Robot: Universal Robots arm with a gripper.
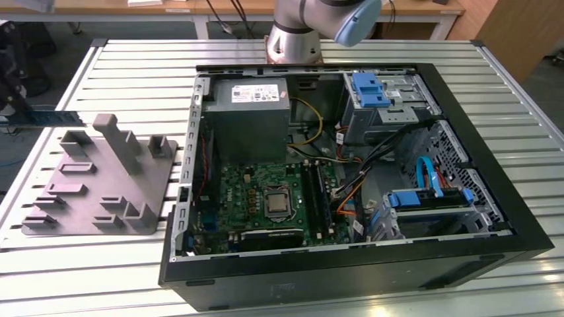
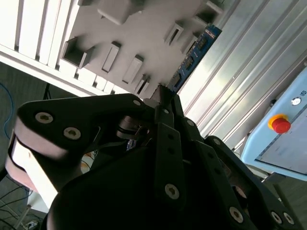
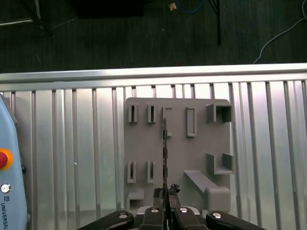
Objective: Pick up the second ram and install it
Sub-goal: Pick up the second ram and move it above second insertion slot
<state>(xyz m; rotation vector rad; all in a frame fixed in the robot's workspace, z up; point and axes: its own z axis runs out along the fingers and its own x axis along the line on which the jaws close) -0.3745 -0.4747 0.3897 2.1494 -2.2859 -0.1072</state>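
Where its black fingers [image 2: 165,129] come together, the gripper [image 3: 165,192] is clenched on the second ram [image 2: 192,60] near its middle. The dark blue-green stick lies level across the fingertips, sticking out to both sides. In the first wrist view the stick shows edge-on as a thin dark line that crosses the grey block [image 3: 177,143], in line with one of the narrow upright slots at the block's far row. Whether its far end touches the block cannot be told from either wrist view.

In the exterior view the stick lies roughly level at the exterior view's left, just beyond the block's far corner. It is over the slatted aluminium table [image 1: 132,59], with the dark bulk of the wrist above it at the frame's edge.

The block sits flat on the slats, its posts and pockets standing up. A pale blue control box with a red stop button [image 2: 279,124] lies on the table near it.

Well apart, toward the exterior view's right, lies the open computer case [image 1: 493,218]. Inside it are the green motherboard [image 1: 251,191], the processor socket [image 1: 277,201] and the long black memory slots [image 1: 321,195] just beside the socket. The grey power supply [image 1: 248,119] and the blue drive caddies [image 1: 370,89] are also in the case. The arm's base [image 1: 295,36] stands behind the case.
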